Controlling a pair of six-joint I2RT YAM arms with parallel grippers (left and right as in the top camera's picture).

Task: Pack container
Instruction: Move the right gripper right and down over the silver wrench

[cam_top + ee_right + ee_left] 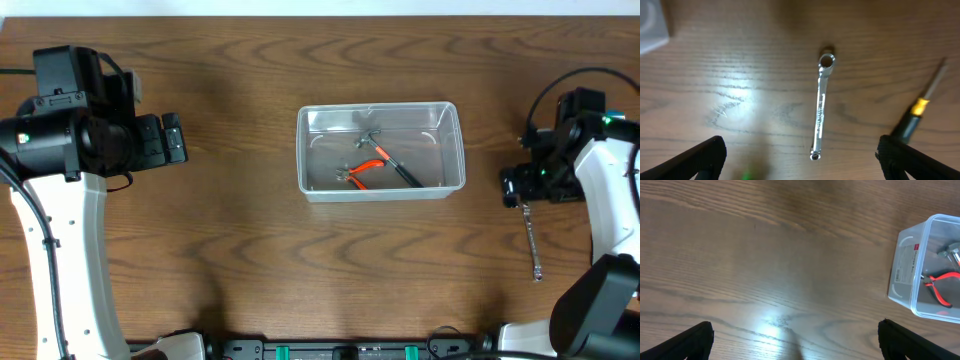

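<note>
The container [303, 150], a clear rectangular tub, sits at the table's middle. Inside lie red-handled pliers [365, 170] and a black-handled hammer. In the left wrist view the container [905, 265] is at the right edge with the pliers [941, 283] inside. My left gripper [172, 140] hovers open over bare wood far to its left, nothing between its fingers [696, 339]. My right gripper [801, 152] is open above a silver wrench [821, 106], whose near end lies between the fingers. On the overhead view the wrench [533, 245] lies right of the container.
A screwdriver [916, 114] with a black handle and a yellow band lies just right of the wrench, its handle end under my right finger [902, 155]. Bare wooden table [250, 260] surrounds the container. The right arm's body [610, 190] stands over the table's right edge.
</note>
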